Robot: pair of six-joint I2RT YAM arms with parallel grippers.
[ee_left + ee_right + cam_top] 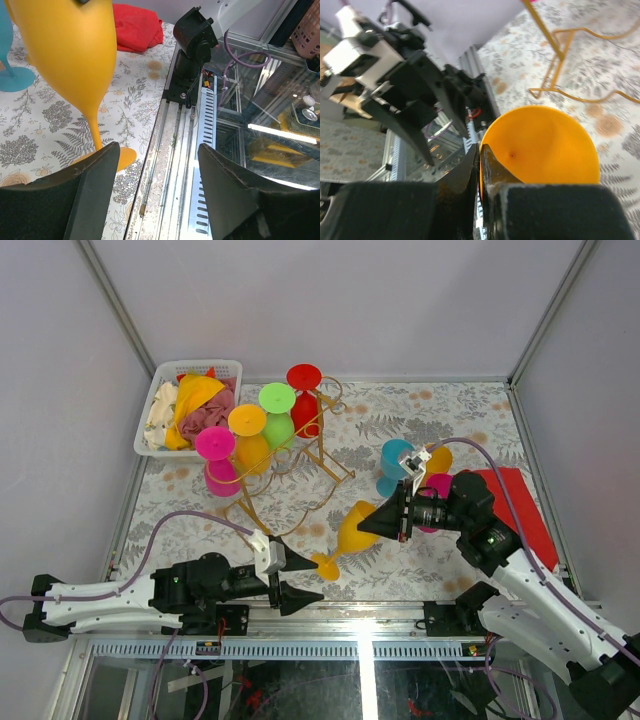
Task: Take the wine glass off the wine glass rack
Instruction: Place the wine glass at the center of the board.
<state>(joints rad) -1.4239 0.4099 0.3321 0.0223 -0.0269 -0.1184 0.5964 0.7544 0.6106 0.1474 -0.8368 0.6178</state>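
Orange wine glass (356, 525) hung clear of the wine glass rack (335, 472), its rim pinched tight in my right gripper (368, 522). Its long axis slanted from bowl down to foot, toward my left gripper (303, 580), which gaped wide just beside the foot. The table (450, 410) ended close by; I judged the barer room lay rightward.

No text, label, brand, number or sign can be read in any of the three views; nothing legible shows.
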